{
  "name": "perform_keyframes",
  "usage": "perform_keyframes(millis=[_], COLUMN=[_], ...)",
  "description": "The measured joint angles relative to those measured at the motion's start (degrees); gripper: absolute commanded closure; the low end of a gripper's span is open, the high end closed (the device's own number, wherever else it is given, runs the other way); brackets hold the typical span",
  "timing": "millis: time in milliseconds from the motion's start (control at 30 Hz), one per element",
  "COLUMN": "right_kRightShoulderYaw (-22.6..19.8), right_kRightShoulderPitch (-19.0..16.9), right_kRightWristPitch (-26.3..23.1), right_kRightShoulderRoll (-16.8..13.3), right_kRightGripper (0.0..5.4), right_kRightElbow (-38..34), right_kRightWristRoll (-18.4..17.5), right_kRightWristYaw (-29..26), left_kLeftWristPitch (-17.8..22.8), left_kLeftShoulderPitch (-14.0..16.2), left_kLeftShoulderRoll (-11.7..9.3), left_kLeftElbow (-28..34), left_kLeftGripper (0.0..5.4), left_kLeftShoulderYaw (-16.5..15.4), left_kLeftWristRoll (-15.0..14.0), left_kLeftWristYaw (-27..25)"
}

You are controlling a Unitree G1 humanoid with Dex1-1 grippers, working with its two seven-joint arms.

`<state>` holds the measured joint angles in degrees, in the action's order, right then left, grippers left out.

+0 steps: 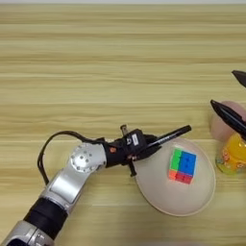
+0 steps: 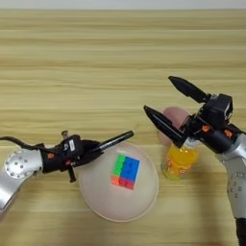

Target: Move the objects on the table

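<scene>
In the left eye view, the left tool [image 1: 144, 146] is sitting in the lower middle of the frame, its fingers closed around the black marker pen [image 1: 169, 134], which is pointing up and to the right over the rim of a shallow cream plate [image 1: 202, 197]. A multicoloured puzzle cube [image 1: 182, 166] is lying on that plate, just right of the pen's gripped end. At the right edge, the orange juice bottle [image 1: 230, 156] is partly cut off, with a pink cup [image 1: 222, 126] behind it. Only two black fingers [image 1: 229, 117] of the right tool are showing here, one crossing in front of the cup. The light wooden table [image 1: 96, 57] is filling the rest of the frame.

In the right eye view, the right tool [image 2: 177, 106] is hanging wide open at middle right, holding nothing, its lower finger lying across the pink cup [image 2: 177, 115] and reaching over the top of the bottle [image 2: 178, 162]. The bottle's cap is being hidden by the tool. The bottle is standing upright just beside the plate's [image 2: 96, 192] right rim.
</scene>
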<state>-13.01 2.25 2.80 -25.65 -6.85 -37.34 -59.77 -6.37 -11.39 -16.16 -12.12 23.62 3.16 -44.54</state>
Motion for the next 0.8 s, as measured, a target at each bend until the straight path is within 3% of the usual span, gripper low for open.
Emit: perform_keyframes(millis=[433,800], right_kRightShoulderYaw=[0.44,1.21], right_kRightShoulderPitch=[-0.54,-0.79], right_kRightWristPitch=[-0.07,-0.25], right_kRightShoulderRoll=[0.31,0.8], right_kRightGripper=[0.0,0.0], right_kRightElbow=[-1.84,-2.17], right_kRightWristRoll=[-0.06,-0.05], right_kRightWristYaw=[0.83,1.74], left_kLeftWristPitch=[0.56,0.74], left_kLeftShoulderPitch=[-5.86,-6.98], left_kLeftShoulderRoll=[0.06,1.55], left_kLeftElbow=[-8.39,-11.61], left_kLeftGripper=[4.32,4.32], left_kLeftShoulderYaw=[2.51,2.22], left_kLeftWristRoll=[2.43,3.18], left_kLeftWristYaw=[-3.46,-2.3])
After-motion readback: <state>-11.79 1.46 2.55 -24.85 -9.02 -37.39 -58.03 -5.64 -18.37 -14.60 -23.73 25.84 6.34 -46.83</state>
